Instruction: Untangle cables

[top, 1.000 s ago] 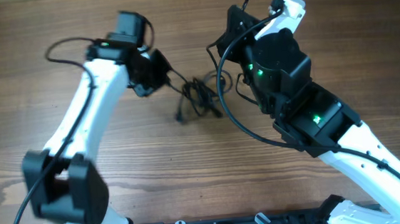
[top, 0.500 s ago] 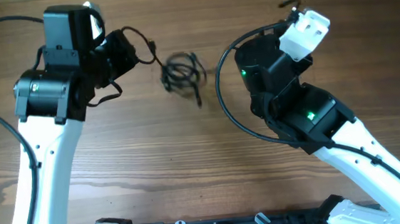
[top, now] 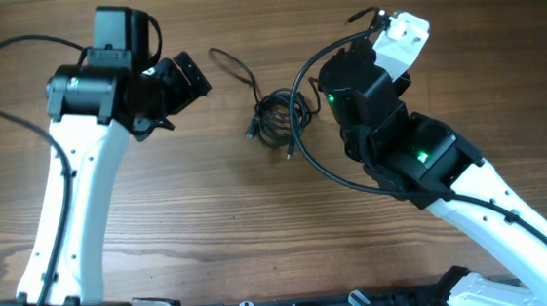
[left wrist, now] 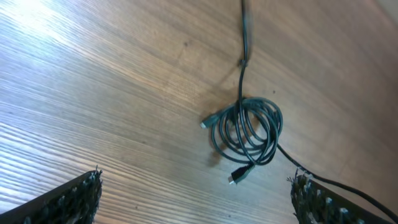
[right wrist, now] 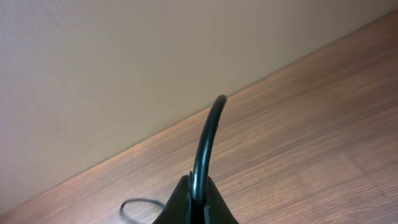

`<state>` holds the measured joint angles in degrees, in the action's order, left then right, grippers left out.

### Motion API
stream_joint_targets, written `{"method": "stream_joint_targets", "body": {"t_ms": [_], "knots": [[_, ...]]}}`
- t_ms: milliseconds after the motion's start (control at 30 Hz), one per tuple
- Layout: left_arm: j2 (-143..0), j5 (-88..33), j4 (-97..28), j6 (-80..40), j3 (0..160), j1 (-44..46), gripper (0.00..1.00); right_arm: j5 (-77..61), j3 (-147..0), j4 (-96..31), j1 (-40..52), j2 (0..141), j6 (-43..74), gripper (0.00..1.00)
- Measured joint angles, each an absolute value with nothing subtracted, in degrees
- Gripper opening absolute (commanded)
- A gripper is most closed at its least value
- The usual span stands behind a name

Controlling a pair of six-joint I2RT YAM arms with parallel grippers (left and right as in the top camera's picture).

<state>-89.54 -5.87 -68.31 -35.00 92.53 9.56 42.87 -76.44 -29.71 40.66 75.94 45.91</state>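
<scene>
Overhead: cable coil (top: 276,121) lies just right of the closer left gripper (top: 192,74), jaws wide, empty; right gripper (top: 403,35) pinches a cord (right wrist: 205,143).

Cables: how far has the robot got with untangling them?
Partly done. One cable, still joined to the coil, is clamped in the right gripper. The left gripper hangs open and empty over the rest. Left to do: the coil on the table lies bunched, one strand trailing out.
</scene>
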Motion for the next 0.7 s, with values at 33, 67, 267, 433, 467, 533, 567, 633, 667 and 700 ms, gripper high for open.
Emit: {"method": "stream_joint_targets", "body": {"t_ms": [33, 67, 267, 433, 467, 533, 567, 633, 667, 700], "knots": [[-90.2, -7.1, -68.4, -34.7, 92.5, 9.6, 0.99, 41.2, -76.4, -28.9, 40.7, 76.0, 45.9, 0.04], [-91.3, -9.2, -68.4, -33.8, 92.5, 9.7, 0.99, 39.4, -76.4, -28.1, 40.7, 76.2, 45.9, 0.04], [-95.3, -13.4, -71.5, -30.5, 92.5, 13.9, 1.00, 30.9, -76.3, -11.4, 40.7, 76.6, 44.6, 0.04], [-95.8, -13.0, -72.3, -30.0, 92.5, 14.3, 1.00, 26.2, -76.2, 7.7, 40.7, 72.3, 36.5, 0.04], [-95.8, -13.0, -72.2, -30.0, 92.5, 14.3, 1.00, 25.5, -76.2, 10.3, 40.7, 70.7, 35.6, 0.04], [-95.8, -13.0, -71.9, -30.0, 92.5, 14.3, 1.00, 25.2, -76.2, 14.6, 40.7, 69.1, 34.8, 0.04], [-95.8, -12.9, -71.8, -30.0, 92.5, 14.3, 1.00, 25.0, -76.3, 17.3, 40.7, 68.6, 34.4, 0.05], [-95.8, -12.9, -71.7, -30.0, 92.5, 14.3, 1.00, 24.4, -76.4, 22.2, 40.7, 68.4, 34.2, 0.04], [-95.8, -13.0, -71.8, -30.0, 92.5, 14.3, 1.00, 23.9, -76.3, 24.2, 40.7, 68.5, 34.2, 0.05], [-95.8, -12.9, -71.8, -30.0, 92.5, 14.3, 1.00, 23.0, -76.3, 26.5, 40.7, 68.5, 34.2, 0.05]]}}
